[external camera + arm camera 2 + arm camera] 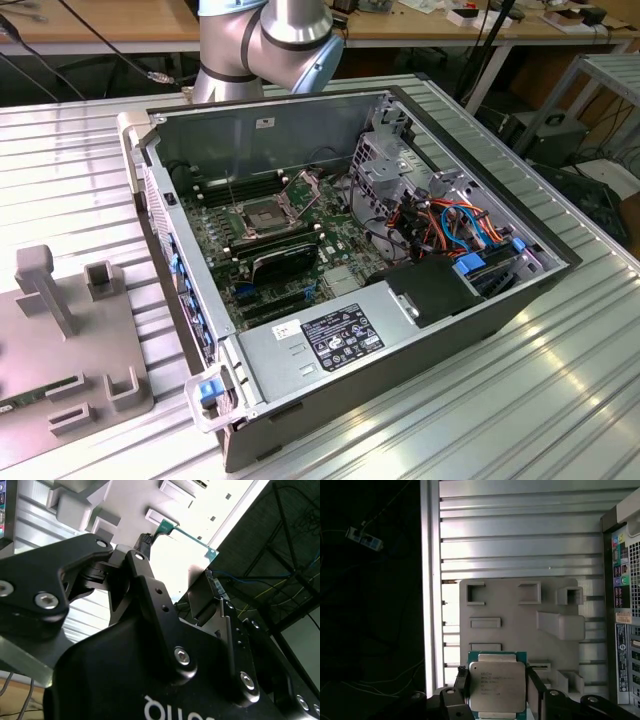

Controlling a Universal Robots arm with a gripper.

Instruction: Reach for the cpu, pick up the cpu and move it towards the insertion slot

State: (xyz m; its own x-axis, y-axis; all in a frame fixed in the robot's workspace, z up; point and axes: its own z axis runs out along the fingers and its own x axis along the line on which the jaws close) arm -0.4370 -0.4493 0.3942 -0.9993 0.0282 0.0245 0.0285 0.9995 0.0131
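Underneath, a table (560, 400) of long ribbed aluminium slats carries everything. Behind it stand wooden benches (100, 25) strewn with cables, and dark floor lies past the table's edge. An open case (430, 340) of grey sheet metal lies on the slats. Its green board is exposed, with orange and blue wires bundled toward the exterior view's right. On the board sits the slot (262, 215), a square silver frame with a dark centre. At the exterior view's left a matte grey plate (95, 345) rests on the table, moulded with blocks, a post and shallow rectangular pockets. The arm (265, 40), smooth silver with grey-blue joint caps, rises beyond the case.

In the first wrist view the gripper (497, 685) clasps the cpu (497, 692) by two opposite edges, with black fingers (461, 680) pressed against its sides. The cpu is a thin square with a pale brushed-metal lid on a green rim. It is held flat with the plate beneath it, well apart from the case and the slot; whether it touches the plate I cannot tell. In the second wrist view its green edge (190, 539) peeks past the glossy black gripper body.
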